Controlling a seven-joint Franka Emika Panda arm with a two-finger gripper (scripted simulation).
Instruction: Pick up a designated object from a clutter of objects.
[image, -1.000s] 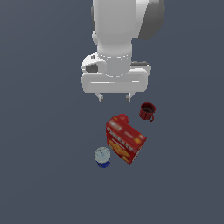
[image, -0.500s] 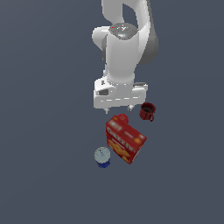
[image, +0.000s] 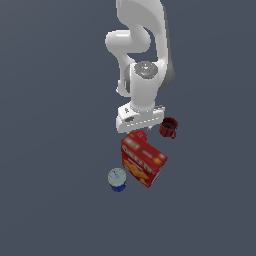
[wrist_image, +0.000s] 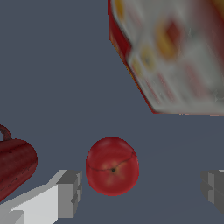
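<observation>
The red apple (wrist_image: 112, 165) shows clearly in the wrist view, round and glossy with a dimpled top, resting on the grey floor. My gripper (wrist_image: 141, 190) is open, and the apple lies between the fingers (wrist_image: 68, 192), closer to one of them, with a gap on each side. In the exterior view the gripper (image: 140, 125) hangs low behind the red-and-yellow box (image: 143, 158), and the apple is partly hidden there. The dark red mug (image: 168, 127) stands just to the exterior view's right of the hand. A clear-and-blue round object (image: 117, 179) sits beside the box.
In the wrist view the box (wrist_image: 175, 57) looms close beyond the apple and the mug (wrist_image: 13, 164) lies close to one finger. Grey floor surrounds the clutter.
The arm has come down from well above the clutter to just behind the box, beside the mug. The objects have not moved.
</observation>
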